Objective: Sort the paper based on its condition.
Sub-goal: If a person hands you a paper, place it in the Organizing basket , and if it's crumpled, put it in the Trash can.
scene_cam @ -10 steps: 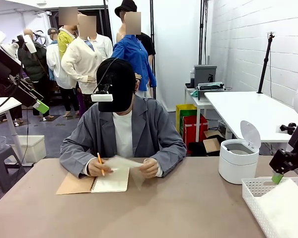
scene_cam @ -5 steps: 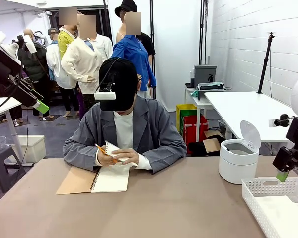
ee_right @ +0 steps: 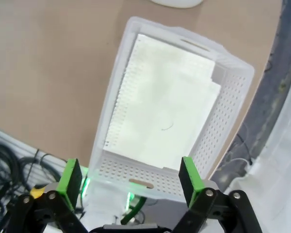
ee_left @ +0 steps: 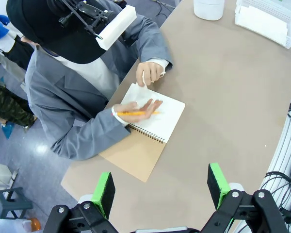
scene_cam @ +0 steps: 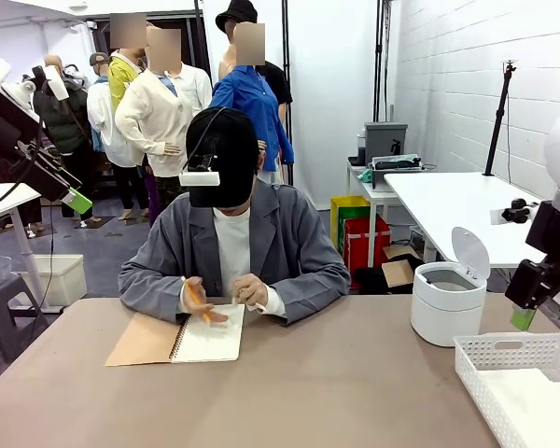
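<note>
Both grippers hang with fingers spread and empty: left gripper high over the table, right gripper now lifted a touch higher above the white basket. Smooth paper lies flat inside. Across the table, the sheet held up a moment ago is now bunched in the person's fist at the notebook.

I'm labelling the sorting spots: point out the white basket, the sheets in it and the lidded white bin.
white basket (ee_right: 131, 167), right wrist view, perforated near end wall.
sheets (ee_right: 165, 102), right wrist view, middle of the top sheet.
white bin (scene_cam: 445, 313), front view, front of its round body.
</note>
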Tool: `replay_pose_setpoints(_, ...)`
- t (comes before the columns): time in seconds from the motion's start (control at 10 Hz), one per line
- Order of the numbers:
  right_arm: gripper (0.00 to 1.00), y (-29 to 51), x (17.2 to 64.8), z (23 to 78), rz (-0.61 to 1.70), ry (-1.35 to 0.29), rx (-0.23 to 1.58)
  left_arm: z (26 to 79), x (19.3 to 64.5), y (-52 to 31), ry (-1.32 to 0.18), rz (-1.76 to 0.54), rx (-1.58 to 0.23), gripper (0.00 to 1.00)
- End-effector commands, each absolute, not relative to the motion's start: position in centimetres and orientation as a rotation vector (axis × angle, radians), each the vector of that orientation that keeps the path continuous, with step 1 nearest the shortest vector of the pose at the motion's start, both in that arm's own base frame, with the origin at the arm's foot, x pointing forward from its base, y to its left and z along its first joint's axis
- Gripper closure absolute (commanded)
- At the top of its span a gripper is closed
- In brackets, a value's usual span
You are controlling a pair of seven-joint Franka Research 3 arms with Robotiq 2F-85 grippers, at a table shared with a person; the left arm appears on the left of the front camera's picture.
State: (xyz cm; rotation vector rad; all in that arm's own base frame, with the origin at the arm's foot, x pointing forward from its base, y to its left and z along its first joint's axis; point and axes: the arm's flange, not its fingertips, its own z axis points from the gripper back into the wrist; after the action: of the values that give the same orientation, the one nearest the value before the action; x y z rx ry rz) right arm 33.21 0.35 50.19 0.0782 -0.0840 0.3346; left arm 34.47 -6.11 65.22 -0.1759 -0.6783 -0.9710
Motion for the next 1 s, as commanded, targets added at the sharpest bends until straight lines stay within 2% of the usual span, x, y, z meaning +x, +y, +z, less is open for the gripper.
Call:
replay_pose_setpoints(0.0, 0.0, 0.9, 33.8, 51.2, 0.397, -0.027, 0.148, 65.2, 34.4, -6.0, -0.678, -0.97, -0.179, 0.0)
replay_pose_setpoints(0.3, 0.0, 2.1, 34.2, 52.5, 0.458, 0.006, 0.191, 65.2, 34.4, -6.0, -0.678, -0.97, -0.179, 0.0)
replay_pose_setpoints(0.9, 0.0, 2.2, 33.8, 52.3, 0.426, -0.004, 0.167, 65.2, 34.4, -6.0, -0.678, -0.97, -0.179, 0.0)
